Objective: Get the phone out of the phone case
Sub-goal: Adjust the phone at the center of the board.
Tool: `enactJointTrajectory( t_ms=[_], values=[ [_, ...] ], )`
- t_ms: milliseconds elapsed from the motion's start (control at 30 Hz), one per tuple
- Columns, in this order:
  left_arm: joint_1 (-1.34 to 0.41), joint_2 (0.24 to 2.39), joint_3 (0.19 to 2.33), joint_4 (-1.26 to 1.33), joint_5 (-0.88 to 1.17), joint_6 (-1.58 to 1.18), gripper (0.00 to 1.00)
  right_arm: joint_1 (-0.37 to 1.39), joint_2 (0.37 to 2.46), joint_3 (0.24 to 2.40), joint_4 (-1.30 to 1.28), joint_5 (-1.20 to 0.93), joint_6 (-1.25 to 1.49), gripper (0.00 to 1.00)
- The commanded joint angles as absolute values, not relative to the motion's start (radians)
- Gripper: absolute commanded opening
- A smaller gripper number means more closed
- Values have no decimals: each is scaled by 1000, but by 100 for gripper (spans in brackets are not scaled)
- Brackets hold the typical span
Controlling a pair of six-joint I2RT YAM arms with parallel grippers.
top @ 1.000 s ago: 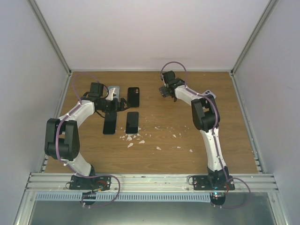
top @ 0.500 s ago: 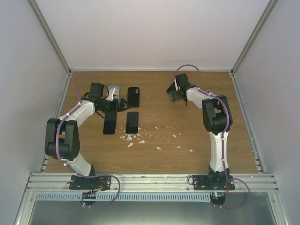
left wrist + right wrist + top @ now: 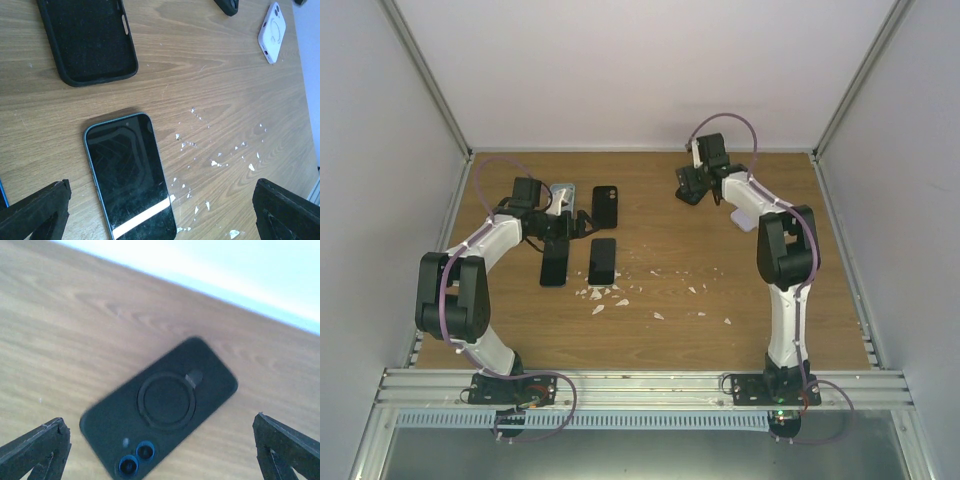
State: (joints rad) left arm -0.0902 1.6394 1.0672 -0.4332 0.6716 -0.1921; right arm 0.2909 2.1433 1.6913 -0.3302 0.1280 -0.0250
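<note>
In the right wrist view a phone in a dark phone case [image 3: 160, 410] lies back up on the wood, blue camera lenses toward the lower left. My right gripper [image 3: 160, 450] hangs open above it without touching it. The top view shows that gripper [image 3: 692, 186] at the back centre, and the cased phone is partly hidden under it. My left gripper [image 3: 560, 228] is open over the left group. Its fingertips [image 3: 35, 210] stand either side of a bare phone [image 3: 130, 175] lying screen up. An empty black case [image 3: 87, 42] lies beyond that phone.
A white case [image 3: 744, 218] lies right of my right gripper, also visible as the white case [image 3: 272, 32] in the left wrist view. Two bare phones [image 3: 553, 264] [image 3: 602, 261] lie side by side. White crumbs [image 3: 620, 298] are scattered mid-table. Grey walls enclose the table.
My right arm has swung right and toward the back wall, uncovering the white case. The left arm and the phones on the left have not moved.
</note>
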Motion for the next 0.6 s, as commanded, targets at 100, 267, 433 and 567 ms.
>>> enactJointTrajectory(
  t_ms=[100,267,433,567],
  values=[
    [-96,1608,1063,-403,664,-182,99,312,2292,1871,-376,161,-9,100],
    [-97,1593,1048,-397,658,-181,99,315,2359,1928,-383,177,-12,100],
    [-96,1596,1043,-395,660,-179,99,317,2424,1965,-386,198,-24,100],
    [-96,1590,1037,-393,657,-179,99,315,2453,1959,-382,233,-35,100]
  ],
)
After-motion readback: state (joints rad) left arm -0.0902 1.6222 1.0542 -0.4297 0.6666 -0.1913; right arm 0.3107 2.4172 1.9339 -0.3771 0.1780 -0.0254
